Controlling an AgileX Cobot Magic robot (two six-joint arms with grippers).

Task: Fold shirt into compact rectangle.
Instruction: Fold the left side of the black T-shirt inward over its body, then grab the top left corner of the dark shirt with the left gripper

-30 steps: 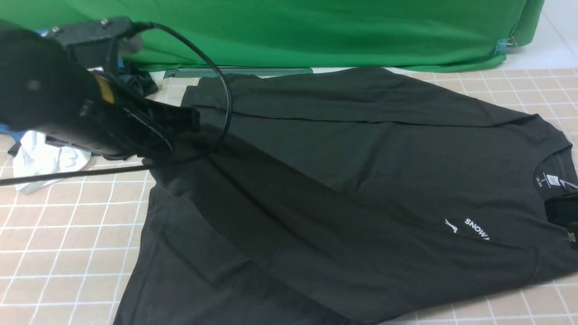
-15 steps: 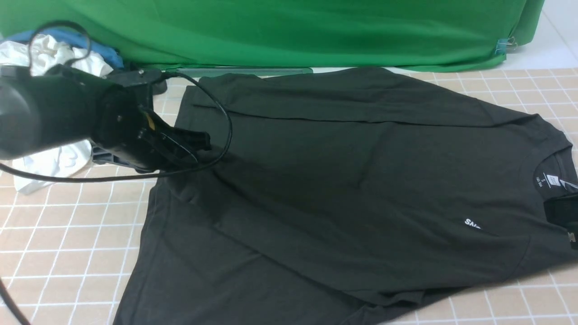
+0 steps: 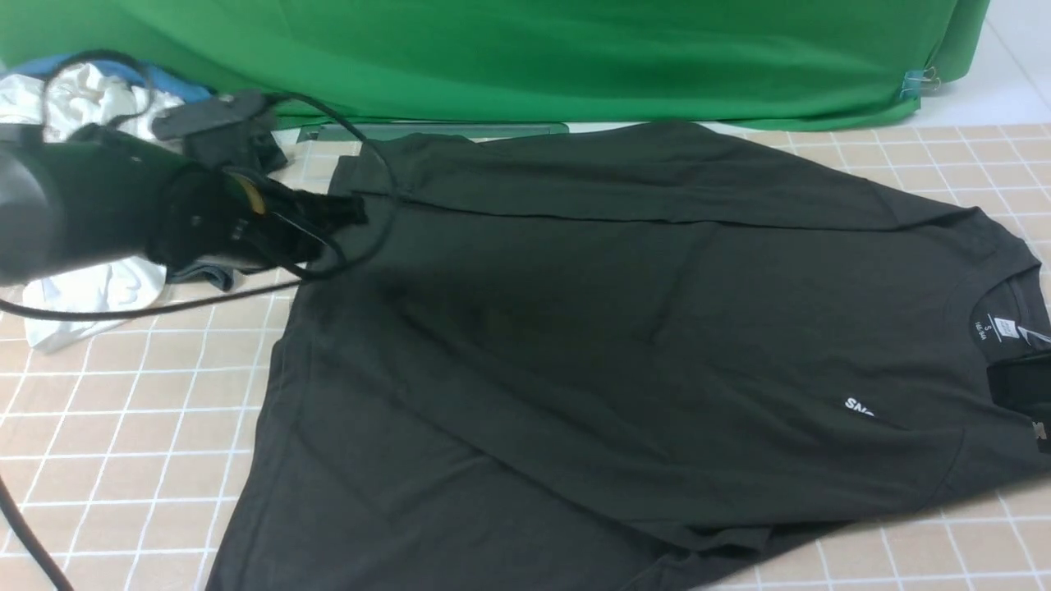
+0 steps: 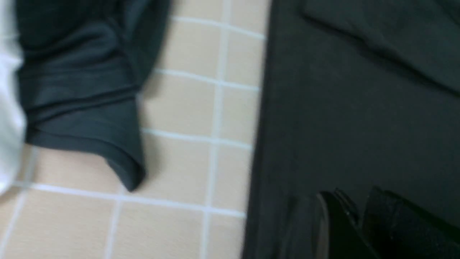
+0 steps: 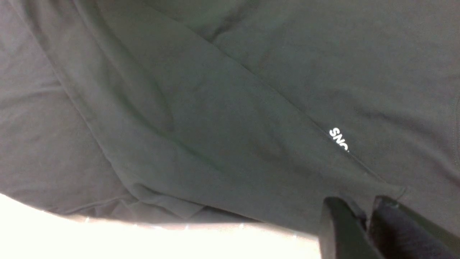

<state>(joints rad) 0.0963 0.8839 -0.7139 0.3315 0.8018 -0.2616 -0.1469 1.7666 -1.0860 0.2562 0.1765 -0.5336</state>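
Black cloth fills the front view: the shirt [image 3: 624,328] lies spread on the tiled tabletop [image 3: 123,427], one corner under the left gripper [image 3: 349,212] and the collar beside the right gripper [image 3: 1016,384].

Left wrist view: fingers [image 4: 334,223] nearly together over the shirt's edge, with a dark grey-green garment [image 4: 82,90] off to their side. I cannot tell whether they grip anything.

Right wrist view: fingers [image 5: 337,226] a slit apart at a folded layer's edge, the white print [image 5: 339,139] just ahead. Whether they hold cloth is unclear.

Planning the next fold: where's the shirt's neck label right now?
Front view, far right: the neck label sits inside the collar of the shirt, right of the white print and a little farther back.
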